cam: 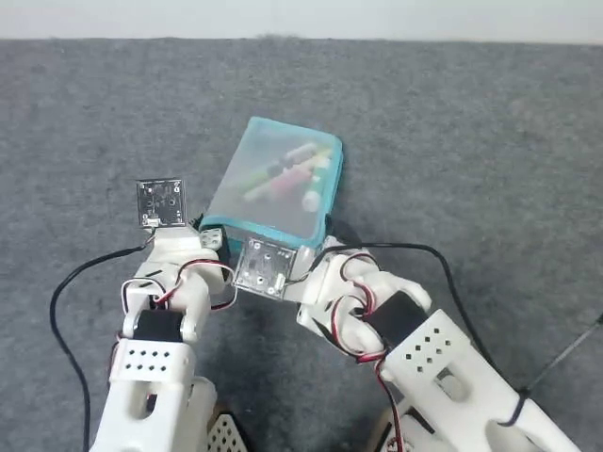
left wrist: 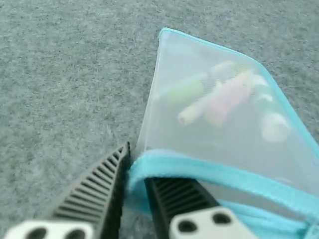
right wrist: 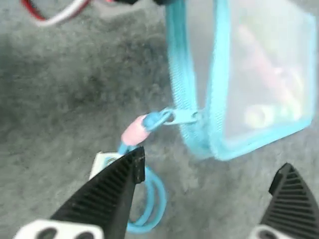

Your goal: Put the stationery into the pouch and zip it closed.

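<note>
The translucent pouch (cam: 273, 184) with a teal border lies mid-table with coloured pens and markers (cam: 287, 174) inside. My left gripper (cam: 211, 234) is at its near left corner. In the left wrist view this gripper (left wrist: 135, 174) is shut on the pouch's teal edge (left wrist: 164, 167), and the stationery (left wrist: 219, 97) shows through the mesh. My right gripper (cam: 318, 247) is at the near right corner. In the right wrist view it (right wrist: 213, 158) stands open, with the zipper pull (right wrist: 174, 118), its pink bead (right wrist: 133, 132) and teal cord loop (right wrist: 147, 204) beside one finger (right wrist: 107, 194), untouched.
Grey carpet-like cloth (cam: 471, 122) covers the whole table, with open room behind and beside the pouch. Black cables (cam: 66, 292) trail from both arms near the front edge.
</note>
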Robot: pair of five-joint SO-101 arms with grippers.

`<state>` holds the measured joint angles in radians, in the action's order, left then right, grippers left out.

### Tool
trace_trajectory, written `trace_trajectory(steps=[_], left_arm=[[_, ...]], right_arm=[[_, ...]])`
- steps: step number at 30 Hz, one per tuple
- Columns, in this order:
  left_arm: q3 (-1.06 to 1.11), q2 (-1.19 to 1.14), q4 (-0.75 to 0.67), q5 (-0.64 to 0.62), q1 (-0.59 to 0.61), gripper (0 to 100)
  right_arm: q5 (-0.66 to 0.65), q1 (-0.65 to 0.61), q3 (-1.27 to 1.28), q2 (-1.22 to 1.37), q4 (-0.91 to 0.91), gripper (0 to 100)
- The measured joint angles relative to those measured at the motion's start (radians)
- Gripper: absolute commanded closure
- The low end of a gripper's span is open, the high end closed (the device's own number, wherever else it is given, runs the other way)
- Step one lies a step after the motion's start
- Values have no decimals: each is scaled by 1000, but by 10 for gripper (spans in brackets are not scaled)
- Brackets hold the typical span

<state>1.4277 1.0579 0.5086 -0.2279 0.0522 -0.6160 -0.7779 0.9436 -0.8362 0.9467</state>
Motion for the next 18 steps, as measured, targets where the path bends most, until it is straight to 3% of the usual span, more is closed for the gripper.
trace_trajectory(steps=[9,13,18], left_arm=[[0,0,0,0,0,991],[0,0,0,0,0,991],[0,0,0,0,0,991]], right_arm=[[-74,3,5,212,-144,616],[-86,60,-43,336,-186,627],[-86,137,-147,471,-232,768]])
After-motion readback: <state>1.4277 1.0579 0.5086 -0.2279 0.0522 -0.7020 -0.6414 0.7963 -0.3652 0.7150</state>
